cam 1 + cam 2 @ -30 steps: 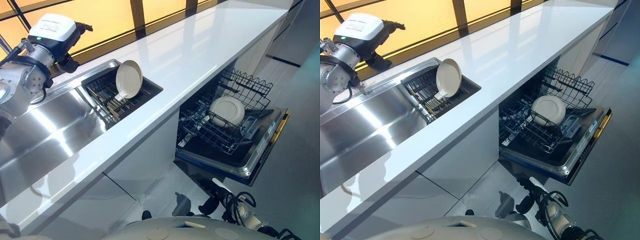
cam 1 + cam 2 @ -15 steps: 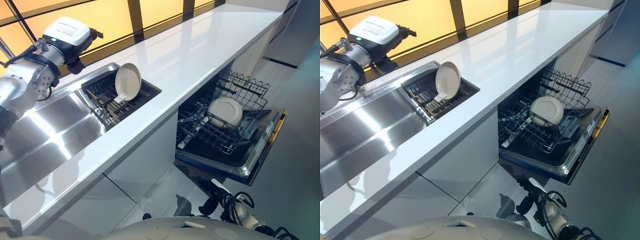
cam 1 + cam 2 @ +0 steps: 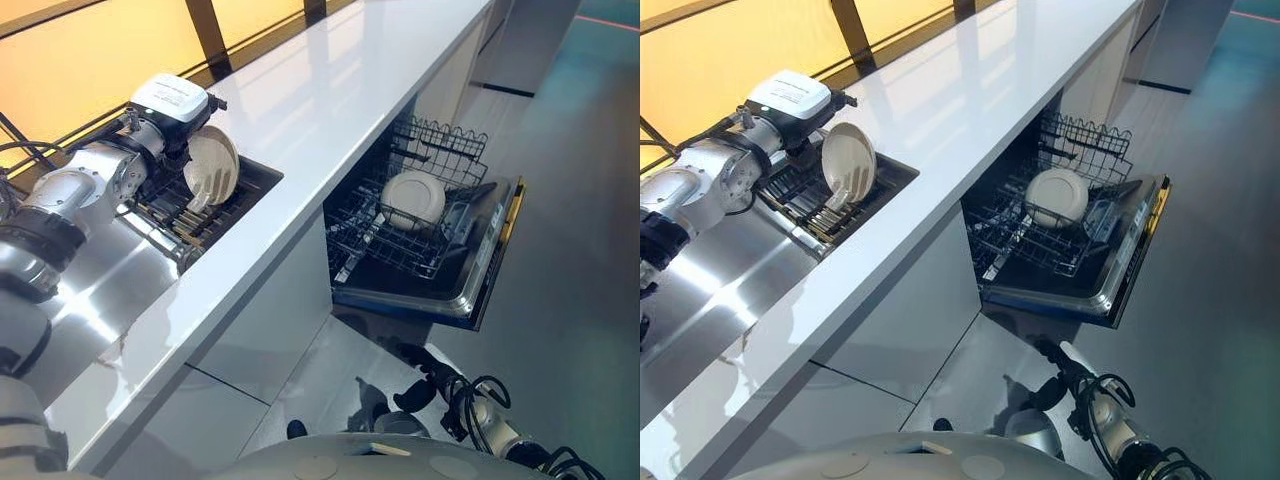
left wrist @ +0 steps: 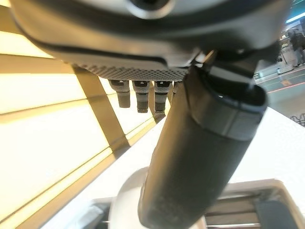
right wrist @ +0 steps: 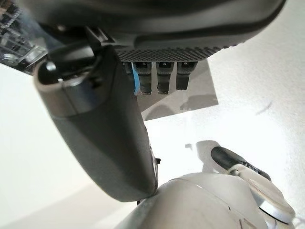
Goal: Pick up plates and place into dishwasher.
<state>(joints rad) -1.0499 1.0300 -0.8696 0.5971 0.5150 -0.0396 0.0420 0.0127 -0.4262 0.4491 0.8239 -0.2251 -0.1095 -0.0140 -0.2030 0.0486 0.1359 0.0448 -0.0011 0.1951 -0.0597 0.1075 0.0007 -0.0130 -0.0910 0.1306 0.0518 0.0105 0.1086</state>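
A cream plate (image 3: 212, 165) stands on edge in the black dish rack (image 3: 172, 218) at the sink's right end. My left hand (image 3: 188, 128) hovers at the plate's top rim on the window side. In the left wrist view its fingers (image 4: 143, 98) are straight and the thumb (image 4: 200, 157) reaches over the plate (image 4: 125, 200); whether it touches I cannot tell. A second cream plate (image 3: 410, 198) stands upright in the pulled-out lower rack (image 3: 385, 235) of the open dishwasher. My right hand (image 3: 432, 372) hangs low over the floor, open and holding nothing.
The long white counter (image 3: 300, 110) runs from the steel sink (image 3: 100, 290) past the dishwasher. The dishwasher door (image 3: 480, 275) lies folded down into the grey floor space. A window frame (image 3: 205, 30) lines the counter's far side.
The camera has swung, shifting the whole scene. My left hand has come down from beside the window to the top rim of the plate in the sink rack.
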